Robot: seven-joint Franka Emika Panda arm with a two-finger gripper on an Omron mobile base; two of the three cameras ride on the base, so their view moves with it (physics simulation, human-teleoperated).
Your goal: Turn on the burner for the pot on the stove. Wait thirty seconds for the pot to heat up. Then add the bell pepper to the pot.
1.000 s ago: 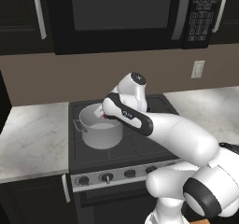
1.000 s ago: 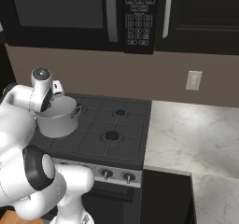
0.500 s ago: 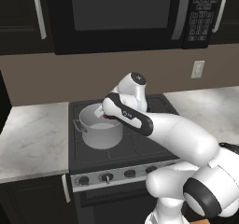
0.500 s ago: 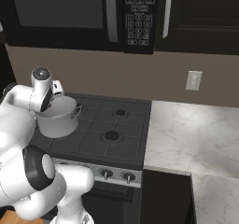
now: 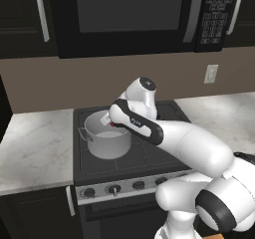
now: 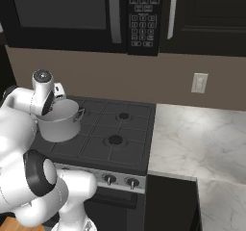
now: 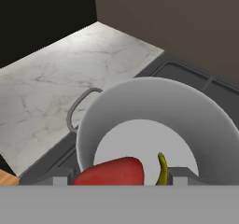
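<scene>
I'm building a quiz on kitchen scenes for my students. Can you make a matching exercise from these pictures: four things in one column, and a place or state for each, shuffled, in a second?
Things:
1. pot
2. bell pepper
3. microwave
4. wall outlet

Places or states:
A. on the brown wall, above the marble counter
B. between the finger tips of the gripper, over the pot's mouth
C. mounted above the stove
D. on the stove's front left burner, no lid

Pairs: 1-D, 2-B, 3-C, 4-A
</scene>
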